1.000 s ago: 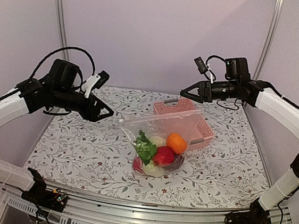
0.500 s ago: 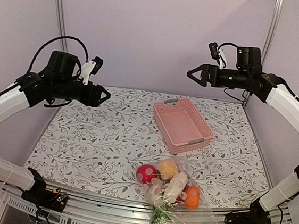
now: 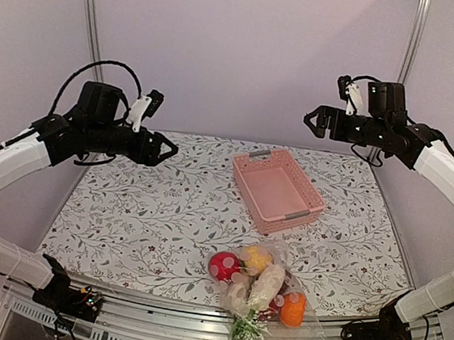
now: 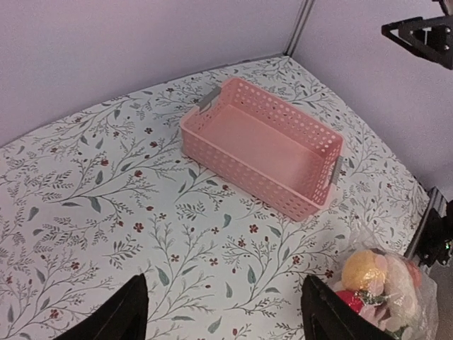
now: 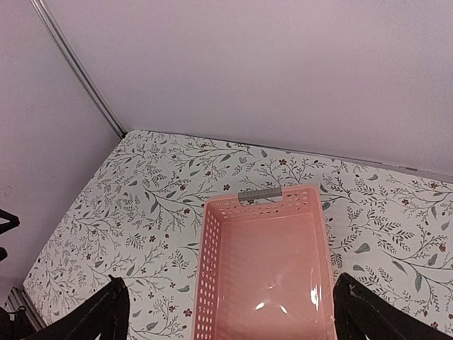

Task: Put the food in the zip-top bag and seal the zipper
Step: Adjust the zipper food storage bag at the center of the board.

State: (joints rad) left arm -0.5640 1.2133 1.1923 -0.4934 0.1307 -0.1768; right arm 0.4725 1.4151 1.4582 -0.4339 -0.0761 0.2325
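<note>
Fingers of the left gripper (image 3: pixel 167 149) stand apart with nothing between them. It hangs high over the far left part of the desk (image 3: pixel 125 216). In the left wrist view, the left gripper (image 4: pixel 226 312) shows only floral desk cloth in its wide gap.

The zip-top bag (image 3: pixel 276 321) lies well apart from it, low and to its right, at the near edge of the desk. The bag's lower end hangs out over the front rail. The food sits inside the clear plastic:
- a red piece (image 3: pixel 223 265) at the left
- a yellow piece (image 3: pixel 256 258) just beside it
- a cream-white piece (image 3: pixel 268 284) across the middle
- an orange piece (image 3: pixel 293 307) at the right
- green leaves (image 3: pixel 247 330) at the overhanging end

In the left wrist view the bag (image 4: pixel 417 312) shows at the bottom right corner, with the yellow piece (image 4: pixel 364 265) on top. Whether the zipper is pressed closed cannot be told.

Behind the bag, toward the far side, stands the pink basket (image 3: pixel 278 190), apart from it and holding nothing.

The right gripper (image 3: pixel 312 120) hovers high above the far right of the desk, its fingers also spread and holding nothing. In its own view the right gripper (image 5: pixel 233 312) looks down on the basket (image 5: pixel 265 255), and the bag is out of that view.
</note>
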